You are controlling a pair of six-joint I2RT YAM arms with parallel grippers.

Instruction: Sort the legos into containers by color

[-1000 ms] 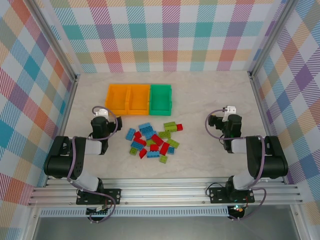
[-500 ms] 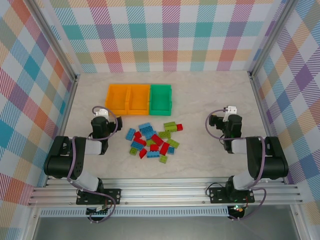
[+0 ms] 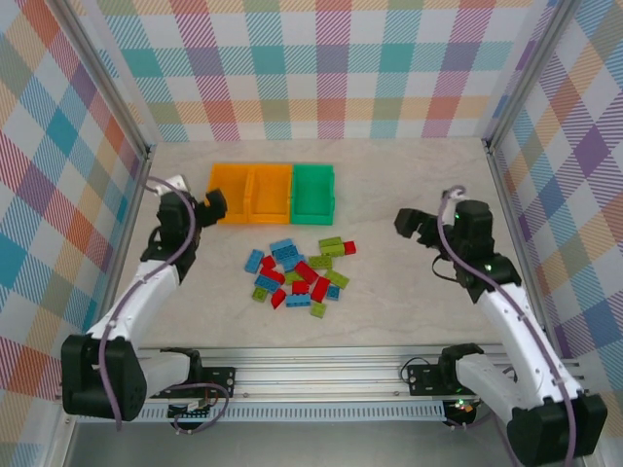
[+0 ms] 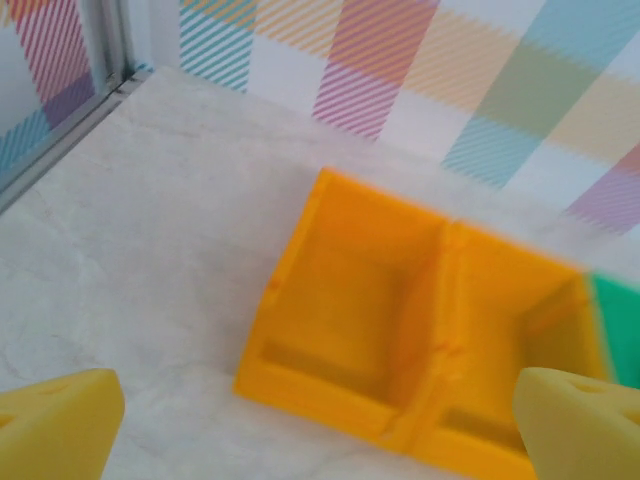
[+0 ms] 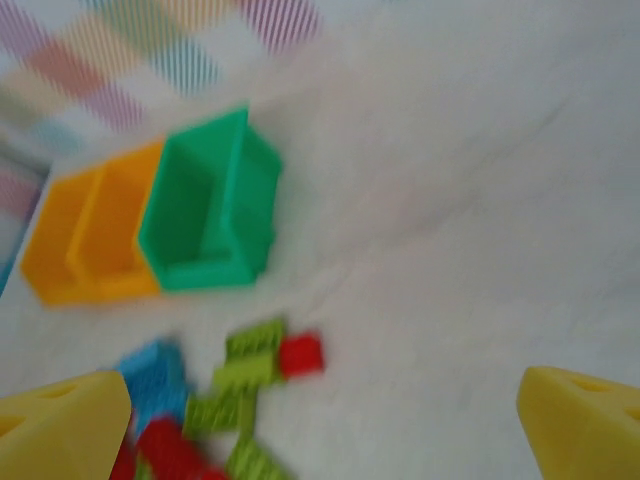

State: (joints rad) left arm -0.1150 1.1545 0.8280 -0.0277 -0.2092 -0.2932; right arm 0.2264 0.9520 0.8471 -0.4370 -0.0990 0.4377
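Roughly twenty bricks [image 3: 297, 272] in blue, red and lime green lie in one loose, mixed heap on the desk [image 3: 389, 175], just in front of the bins. Three bins stand in a row, side by side: two orange bins [image 3: 251, 191] on the left and one green bin [image 3: 313, 191] on the right. All three appear empty, so no brick is sorted yet.

The left claw [image 3: 195, 206] hovers just beside the outer orange bin, fingers wide apart, holding nothing. The right claw [image 3: 417, 229] hovers well to the right of the heap, also spread wide and empty.

Assessment: the step in hand is the approach for a first pick. The next move calls for one claw to come down over a brick at the heap's edge, where the fingers have room. Lime green bricks presumably go to the green bin. Which orange bin takes red and which takes blue cannot be determined.
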